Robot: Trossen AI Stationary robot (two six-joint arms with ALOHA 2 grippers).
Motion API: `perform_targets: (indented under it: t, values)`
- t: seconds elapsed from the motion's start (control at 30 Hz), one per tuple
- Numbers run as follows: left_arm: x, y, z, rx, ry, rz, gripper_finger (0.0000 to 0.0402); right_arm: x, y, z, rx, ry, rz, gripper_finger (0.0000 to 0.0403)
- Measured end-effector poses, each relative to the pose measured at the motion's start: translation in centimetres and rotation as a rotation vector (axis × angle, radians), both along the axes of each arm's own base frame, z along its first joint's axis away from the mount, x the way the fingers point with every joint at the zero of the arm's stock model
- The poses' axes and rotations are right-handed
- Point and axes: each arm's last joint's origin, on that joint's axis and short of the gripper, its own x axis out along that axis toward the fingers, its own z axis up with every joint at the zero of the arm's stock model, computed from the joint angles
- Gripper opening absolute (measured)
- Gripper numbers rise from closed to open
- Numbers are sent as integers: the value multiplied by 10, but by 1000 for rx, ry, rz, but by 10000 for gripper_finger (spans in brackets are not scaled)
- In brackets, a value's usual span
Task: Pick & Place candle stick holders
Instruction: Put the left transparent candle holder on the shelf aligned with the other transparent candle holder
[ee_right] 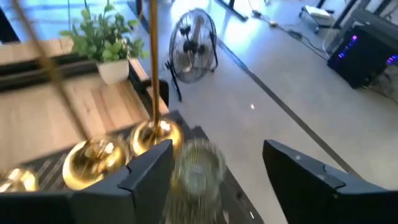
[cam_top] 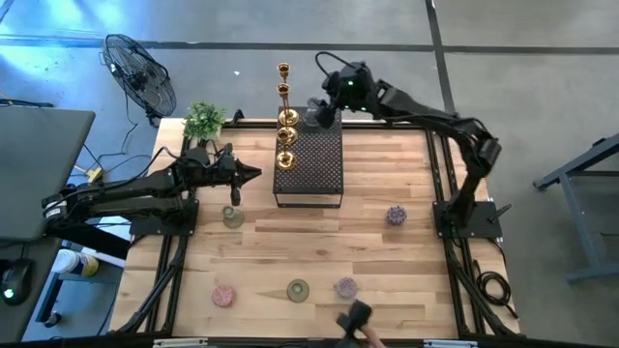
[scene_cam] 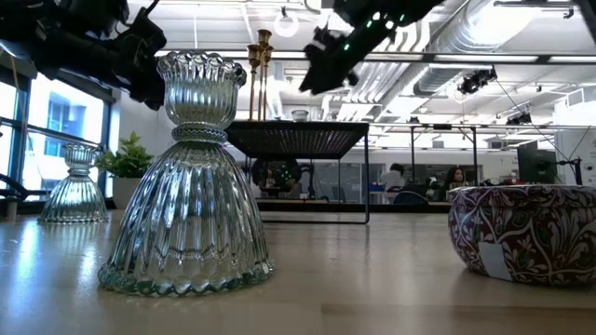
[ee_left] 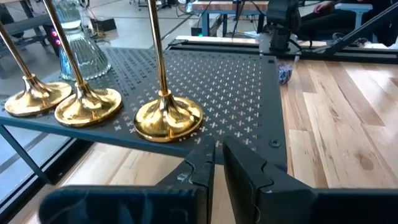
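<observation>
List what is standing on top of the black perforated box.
On the black perforated box: three gold candlesticks in a row and a clear glass holder at the far end. The right tool partly hides that holder from above.

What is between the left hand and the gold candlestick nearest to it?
Nothing stands between. In the left wrist view, only bare perforated box top and its front edge separate the shut left hand from the nearest gold candlestick.

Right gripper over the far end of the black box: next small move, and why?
Probably lift straight up and back off. The right gripper stands open, its fingers apart on either side of a clear glass holder that sits on the black perforated box beside the gold candlesticks. That looks like a finished placement, so clearing without tipping it comes next. The left gripper waits shut near the box.
</observation>
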Motion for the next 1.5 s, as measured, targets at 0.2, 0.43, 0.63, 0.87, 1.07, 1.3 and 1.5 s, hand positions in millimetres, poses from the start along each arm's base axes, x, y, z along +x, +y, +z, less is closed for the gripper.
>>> perform_targets:
  t: [0.2, 0.43, 0.63, 0.87, 1.07, 1.3, 1.5]
  values:
    - [-3, 1, -10, -79, 85, 70, 30, -25, 66, -1, -30, 34, 126, 119]
    - [-3, -12, 3, -143, 238, 43, 4, -65, 149, -59, -89, -199, 214, 18]
    - [-5, -36, 41, -229, 327, 51, 3, -97, 193, -86, -153, -290, 197, 22]
    - [-7, -60, 63, -435, 578, 101, 19, -115, 209, -94, -189, -360, 205, 8]
    - [6, -73, 62, -488, 763, 148, 104, -116, 210, -92, -206, -368, 212, 2]
    - [20, -77, 51, -554, 923, 243, 244, -116, 209, -93, -219, -360, 219, 2]
    - [23, -77, 42, -534, 1024, 283, 316, -116, 210, -93, -219, -358, 227, 2]
